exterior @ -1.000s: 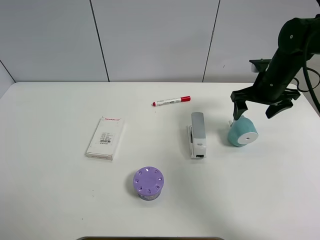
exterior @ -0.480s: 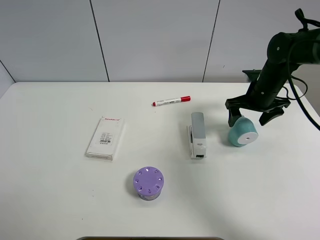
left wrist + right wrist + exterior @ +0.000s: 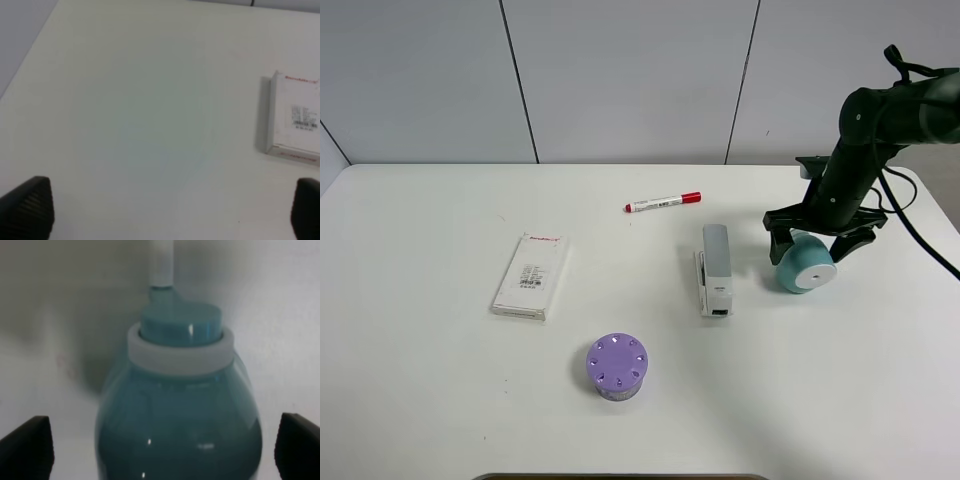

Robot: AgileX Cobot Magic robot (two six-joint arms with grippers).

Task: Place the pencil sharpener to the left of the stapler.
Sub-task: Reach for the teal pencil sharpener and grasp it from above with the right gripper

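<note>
Lab: white table (image 3: 840, 390), grey wall panels (image 3: 630, 80)

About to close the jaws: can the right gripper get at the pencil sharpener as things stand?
Likely yes: the open right gripper straddles the pencil sharpener, with nothing between them.

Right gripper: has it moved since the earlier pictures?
Yes. The right gripper has shifted left towards the stapler and lower, its open jaws now on either side of the pencil sharpener.
</note>
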